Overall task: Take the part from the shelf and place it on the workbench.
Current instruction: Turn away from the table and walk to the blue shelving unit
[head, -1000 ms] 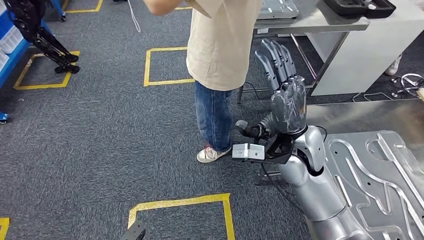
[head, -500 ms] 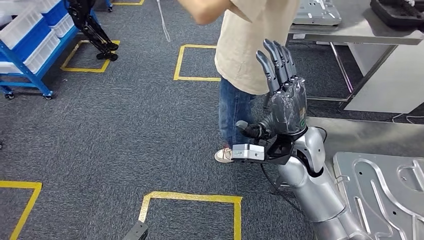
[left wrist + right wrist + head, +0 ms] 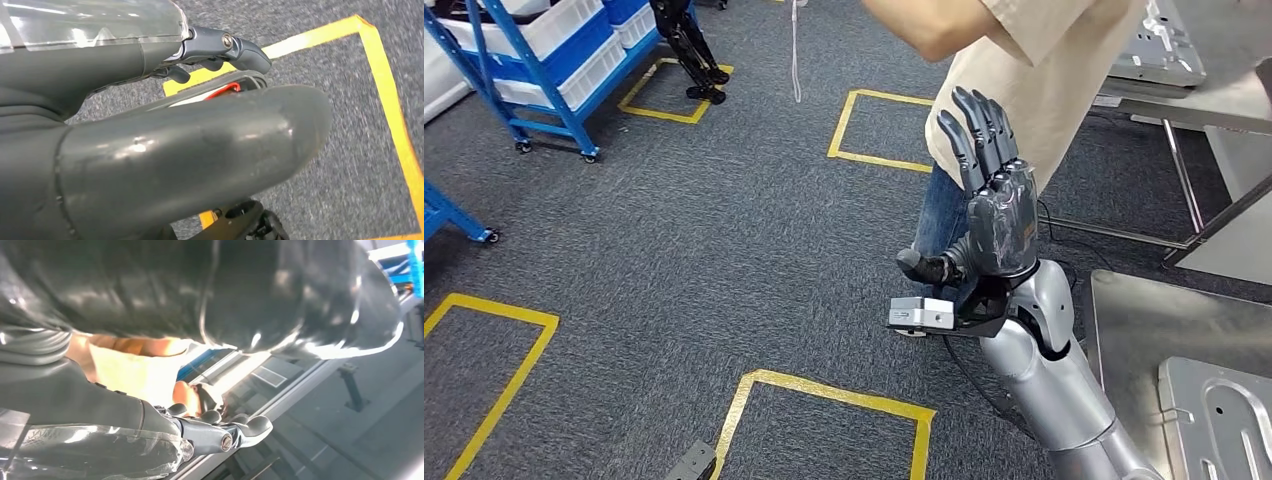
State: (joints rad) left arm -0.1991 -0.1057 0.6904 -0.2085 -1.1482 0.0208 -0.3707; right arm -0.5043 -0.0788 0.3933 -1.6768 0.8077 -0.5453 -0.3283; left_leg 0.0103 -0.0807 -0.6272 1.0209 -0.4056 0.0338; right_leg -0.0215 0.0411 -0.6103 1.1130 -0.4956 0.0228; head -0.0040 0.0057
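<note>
A: One right hand (image 3: 994, 200) was raised, palm empty, fingers straight and apart. The left hand (image 3: 150, 150) was open and empty.

B: Surroundings?

A: A person (image 3: 1014, 70) stood just behind the right hand. A metal part (image 3: 1224, 420) lay on the workbench (image 3: 1144, 320) beside the right arm. A blue shelf (image 3: 534, 60) stood well apart.

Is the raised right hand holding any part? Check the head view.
No: the right hand stands upright with fingers extended and nothing in it.
</note>
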